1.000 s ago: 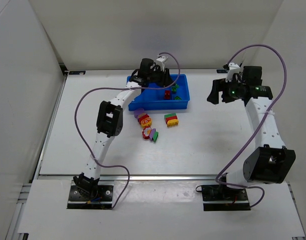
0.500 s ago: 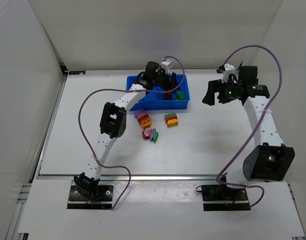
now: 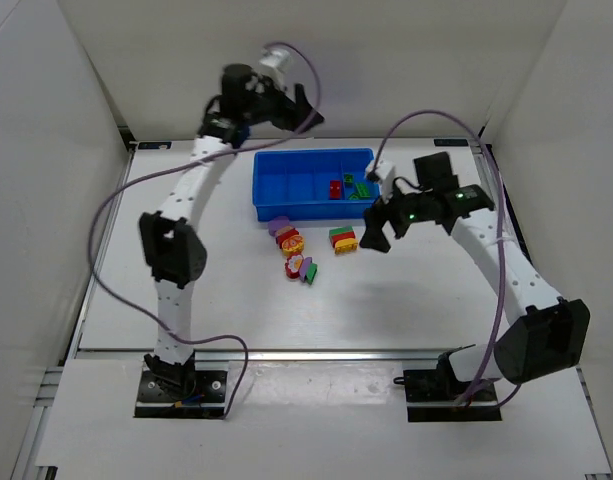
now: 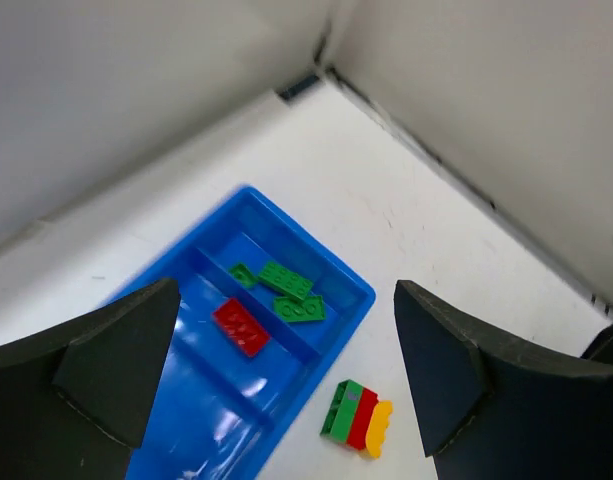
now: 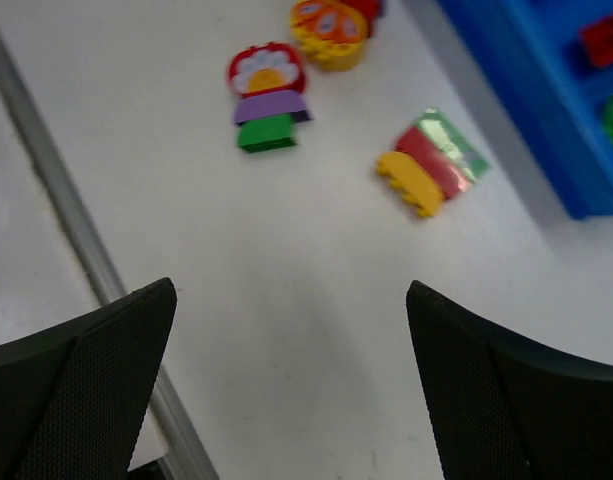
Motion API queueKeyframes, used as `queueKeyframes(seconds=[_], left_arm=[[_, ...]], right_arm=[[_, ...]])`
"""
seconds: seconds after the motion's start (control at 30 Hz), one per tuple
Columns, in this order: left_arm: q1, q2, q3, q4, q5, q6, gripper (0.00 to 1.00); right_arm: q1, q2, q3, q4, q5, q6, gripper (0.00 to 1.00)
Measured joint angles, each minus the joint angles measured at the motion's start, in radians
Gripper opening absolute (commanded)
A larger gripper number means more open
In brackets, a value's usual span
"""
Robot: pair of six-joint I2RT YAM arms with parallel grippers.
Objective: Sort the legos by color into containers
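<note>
A shallow bright blue tray with four side-by-side compartments is seen just above centre in the top view. A flat red brick is laid in the third compartment from the left, and three green pieces are gathered in the rightmost one. Below the tray, a green, red and yellow stack is laid on its side. To its left, a purple, red and yellow cluster and a flower-faced piece are found.

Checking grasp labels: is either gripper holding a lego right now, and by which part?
Nothing is held. Both the left gripper and the right gripper stand wide open and empty.
</note>
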Motion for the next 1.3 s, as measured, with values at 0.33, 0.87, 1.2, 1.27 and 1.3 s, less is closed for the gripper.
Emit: queueKeyframes(seconds=[0.33,0.87,1.2,1.27,1.3], left_arm=[[0.349,-0.667,-0.475,-0.007,0.011,-0.037,0.99],[0.391,-0.969,-0.859,-0.130,-0.108,0.049,1.00],[0.391,-0.934,-0.901,-0.121,-0.126,0.053,0.99],[0.391,-0.931,-0.906,-0.122,-0.126,0.058,0.99],[0.391,-0.929,-0.906,-0.121,-0.125,0.058,1.00]], right_arm=[[0.335,0.016,-0.178,0.128,0.185,0.153,0.98],[0.255,0.254,-0.104,0.252,0.541,0.345,0.99],[0.309,0.273,-0.093,0.277,0.536,0.336,0.95],[0.308,0.291,-0.073,0.279,0.496,0.275,0.95],[0.304,0.302,-0.060,0.280,0.474,0.241,0.96]])
